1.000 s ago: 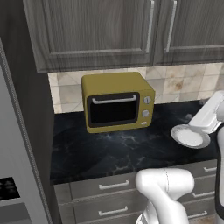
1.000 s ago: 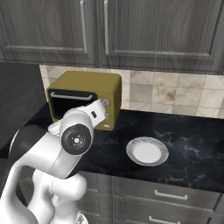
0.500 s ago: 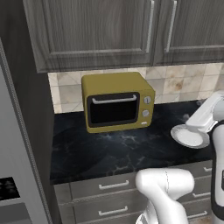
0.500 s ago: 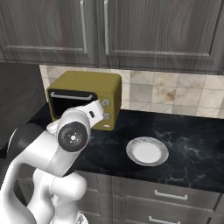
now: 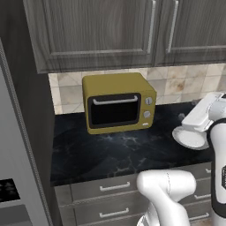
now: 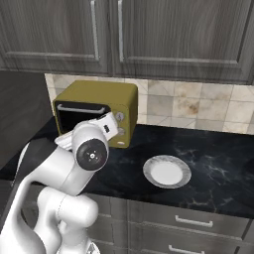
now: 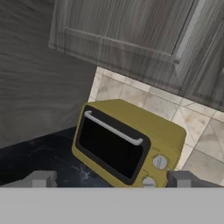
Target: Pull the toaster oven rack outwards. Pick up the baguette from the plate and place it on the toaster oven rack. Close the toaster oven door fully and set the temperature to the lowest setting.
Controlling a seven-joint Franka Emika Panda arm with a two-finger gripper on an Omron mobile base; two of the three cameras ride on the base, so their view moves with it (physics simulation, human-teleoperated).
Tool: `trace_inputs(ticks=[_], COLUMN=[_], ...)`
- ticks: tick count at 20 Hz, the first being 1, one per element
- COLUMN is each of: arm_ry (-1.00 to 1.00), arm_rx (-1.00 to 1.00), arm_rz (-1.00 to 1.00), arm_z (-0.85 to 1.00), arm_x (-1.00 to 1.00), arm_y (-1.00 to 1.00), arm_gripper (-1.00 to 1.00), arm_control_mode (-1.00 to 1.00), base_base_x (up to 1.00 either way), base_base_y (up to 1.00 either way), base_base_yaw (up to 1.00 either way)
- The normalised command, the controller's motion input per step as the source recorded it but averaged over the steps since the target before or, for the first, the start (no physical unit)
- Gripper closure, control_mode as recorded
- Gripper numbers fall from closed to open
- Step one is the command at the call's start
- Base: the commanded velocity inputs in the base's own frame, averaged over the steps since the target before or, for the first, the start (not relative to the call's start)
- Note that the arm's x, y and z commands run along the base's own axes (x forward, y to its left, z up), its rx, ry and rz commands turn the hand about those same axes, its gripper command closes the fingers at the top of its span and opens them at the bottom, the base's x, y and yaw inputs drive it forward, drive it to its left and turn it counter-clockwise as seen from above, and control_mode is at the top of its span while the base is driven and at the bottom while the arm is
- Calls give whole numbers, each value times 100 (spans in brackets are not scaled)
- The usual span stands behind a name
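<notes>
A rendered home kitchen: grey wood-grain wall cabinets [image 5: 132, 31] above a beige tiled backsplash [image 6: 198, 106], a black marble counter [image 5: 123, 152] over handled drawers [image 5: 106, 187], and a mustard-yellow toaster oven [image 5: 118, 108].

Even, soft rendered light, no hard shadows. Black marble bench [image 5: 119, 152] shows faint sheen near the mustard-yellow boxy toaster oven [image 5: 118, 107]; its dark glass door [image 7: 111, 148] has no glare. Slightly soft, low-res pics; no edge distortion.

the oven [image 5: 118, 107] is showing mustard yellow, its door [image 5: 114, 111] dark with a silver handle; the plate [image 6: 167, 171] is looking white-grey on a black marbled counter [image 6: 218, 171] under grey woodgrain cabinets [image 6: 124, 34].
</notes>
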Motion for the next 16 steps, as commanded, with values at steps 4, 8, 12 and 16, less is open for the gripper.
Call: trace_inputs(ticks=[4, 8, 12, 16], arm_ry=[-17, -11, -8, -9], arm_rx=[4, 4, 4, 4], arm_rz=[-4, -5, -9, -10], arm_z=[-49, -46, -47, -42], arm_x=[27, 25, 30, 38], arm_y=[37, 19, 4, 8], arm_gripper=[-100, -100, -100, -100], arm_control_mode=[-100, -100, -100, -100], base_base_x=[0, 0, 0, 0], base_base_y=[0, 0, 0, 0], base_base_yaw=[0, 0, 0, 0])
